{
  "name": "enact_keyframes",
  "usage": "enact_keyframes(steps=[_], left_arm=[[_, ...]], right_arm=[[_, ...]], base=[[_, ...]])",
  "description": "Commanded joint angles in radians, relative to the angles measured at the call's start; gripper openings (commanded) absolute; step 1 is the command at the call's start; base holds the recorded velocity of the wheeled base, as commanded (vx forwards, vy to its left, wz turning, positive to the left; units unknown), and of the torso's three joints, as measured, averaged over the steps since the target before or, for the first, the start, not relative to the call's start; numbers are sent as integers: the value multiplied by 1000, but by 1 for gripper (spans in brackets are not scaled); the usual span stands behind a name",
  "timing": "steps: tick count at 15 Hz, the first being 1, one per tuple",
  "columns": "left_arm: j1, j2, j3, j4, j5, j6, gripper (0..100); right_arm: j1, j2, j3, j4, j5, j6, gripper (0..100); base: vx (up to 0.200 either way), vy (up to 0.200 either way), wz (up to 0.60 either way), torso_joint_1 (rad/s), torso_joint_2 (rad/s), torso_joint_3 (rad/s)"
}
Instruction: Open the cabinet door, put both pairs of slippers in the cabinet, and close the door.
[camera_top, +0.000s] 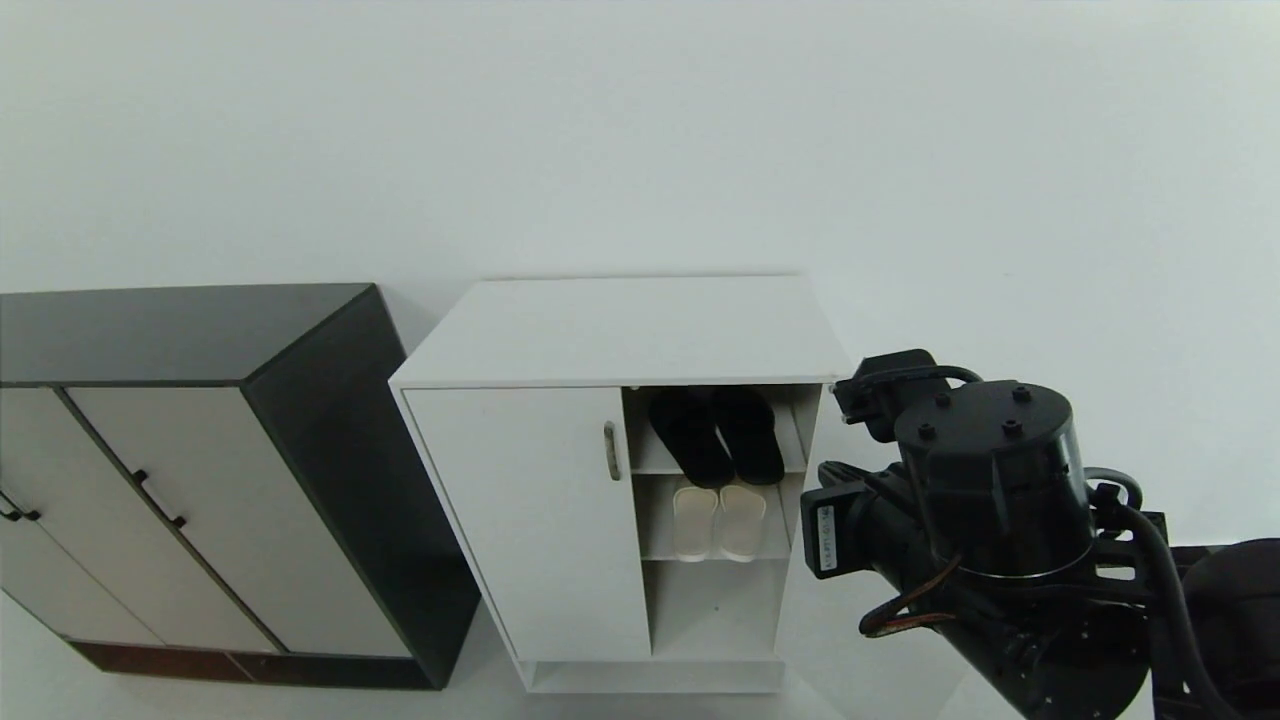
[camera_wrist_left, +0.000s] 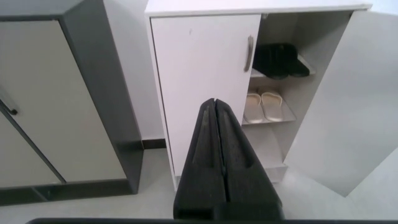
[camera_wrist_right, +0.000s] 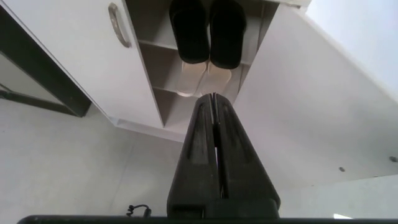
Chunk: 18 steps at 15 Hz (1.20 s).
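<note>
While weighing up the last step, spotting trouble around the open door (camera_wrist_left: 348, 106), standing wide off the right edge of the cabinet (camera_top: 620, 330). Risking a glancing push there: catching the panel too near its hinge, or skidding across that smooth face, and leaving it ajar. Possibly risking a knock against the right arm too, hanging close beside that same edge.

Finding the right gripper (camera_wrist_right: 214, 99) pressed finger to finger, carrying nothing. Noting the same for the left gripper (camera_wrist_left: 216, 104), clamped together and empty, pointing at the closed left door (camera_top: 530, 500).

Seeing the black slippers (camera_top: 715, 435) lying side by side on the top shelf, the white slippers (camera_top: 718, 520) resting on the shelf just below, near its front edge. Judging both pairs tucked inside, nothing sticking out and blocking the swing.
</note>
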Motion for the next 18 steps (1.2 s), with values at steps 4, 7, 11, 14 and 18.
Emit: enact_keyframes(steps=[4, 7, 11, 14, 18], left_arm=[[0, 1, 0, 0, 0, 0, 0], [0, 1, 0, 0, 0, 0, 0], [0, 1, 0, 0, 0, 0, 0], [0, 1, 0, 0, 0, 0, 0], [0, 1, 0, 0, 0, 0, 0]], right_arm=[[0, 7, 6, -1, 2, 0, 0], [0, 7, 6, -1, 11, 0, 0], [0, 5, 8, -1, 11, 0, 0], [0, 2, 15, -1, 11, -2, 0], [0, 2, 15, -1, 11, -2, 0]], base=[[0, 0, 0, 185, -415, -227], [0, 0, 0, 12, -19, -15], [0, 0, 0, 0, 0, 0], [0, 0, -600, 4, -1, 4], [0, 0, -600, 7, 5, 1]])
